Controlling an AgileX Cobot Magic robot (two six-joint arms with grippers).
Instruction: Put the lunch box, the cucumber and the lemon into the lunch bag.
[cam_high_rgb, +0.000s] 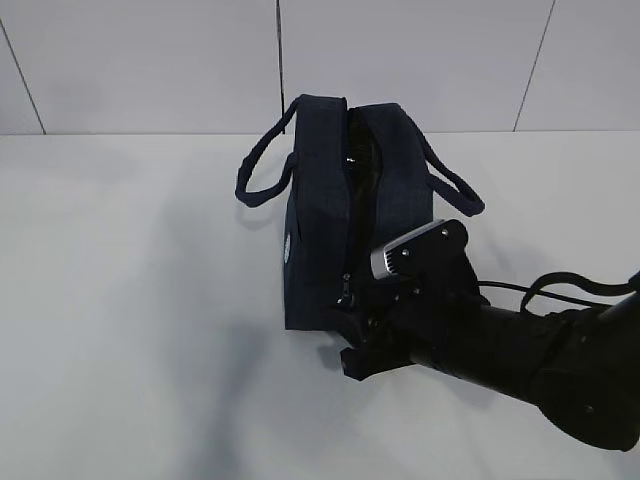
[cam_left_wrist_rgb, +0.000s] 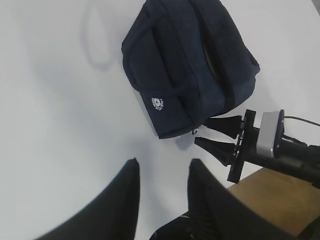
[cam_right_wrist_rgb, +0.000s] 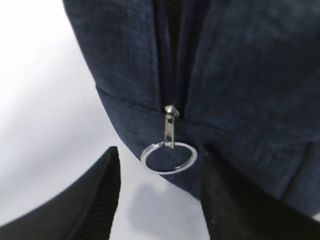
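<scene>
Lunch bag (cam_high_rgb: 330, 210) upright, zipper open

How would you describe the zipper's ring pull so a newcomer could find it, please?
Start at the boxy dark navy fabric lunch bag on the white table. Follow its top zipper to the end nearest the black right gripper. There hangs the silver metal ring pull, the only shiny part.

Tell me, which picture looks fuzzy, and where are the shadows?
In the right wrist view the black fingers near the camera are blurry, while the metal ring pull looks sharp and shiny. In the left wrist view the near fingers are soft too, and the lunch bag is clear. In the exterior view faint grey shadows lie on the white table.
</scene>
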